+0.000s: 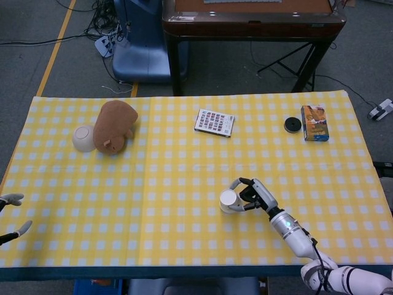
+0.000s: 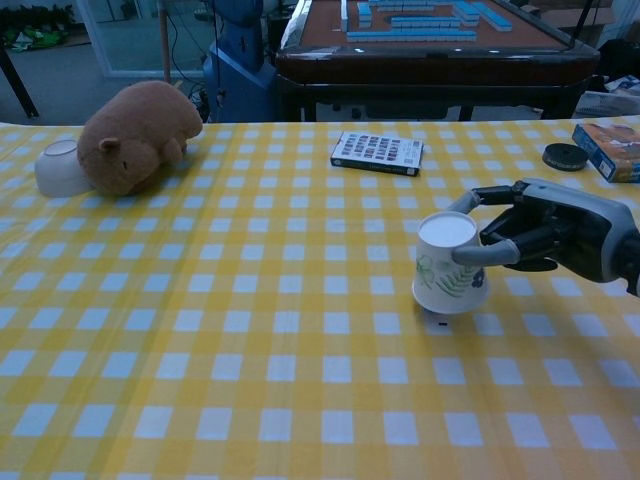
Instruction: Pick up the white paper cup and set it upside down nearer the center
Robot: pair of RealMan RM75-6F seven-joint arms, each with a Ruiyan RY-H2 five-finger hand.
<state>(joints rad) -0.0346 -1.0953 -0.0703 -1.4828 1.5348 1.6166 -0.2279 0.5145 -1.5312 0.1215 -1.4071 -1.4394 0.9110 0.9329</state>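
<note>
A: Note on the paper cup (image 2: 449, 263). It is held upside down on or just above the checked tablecloth (image 2: 250, 330), base up, rim down or very nearly down, a little right of the table's middle. The right hand (image 2: 530, 235) grips it, fingers (image 2: 478, 254) wrapped round the wall from the right side.

B: Is the rim fully seated?

A: Cannot tell from either view. The chest view shows a small dark speck just under the near edge.

B: Handling?

A: My judgement: very light, thin-walled, easily crushed or dented. The wall probably gives under a firm squeeze, so a light hold at mid-height, as now, looks right. The wider rim makes it stable inverted, but a finger dragging on release could tip or slide it on the cloth.

B: Left hand?

A: The left hand (image 1: 12, 215) sits at the left table edge, only fingertips showing, spread apart and holding nothing.

B: Neighbours?

A: The card box (image 2: 377, 152) lies well behind; the plush toy (image 2: 135, 135) and bowl (image 2: 58, 168) are far left.
</note>
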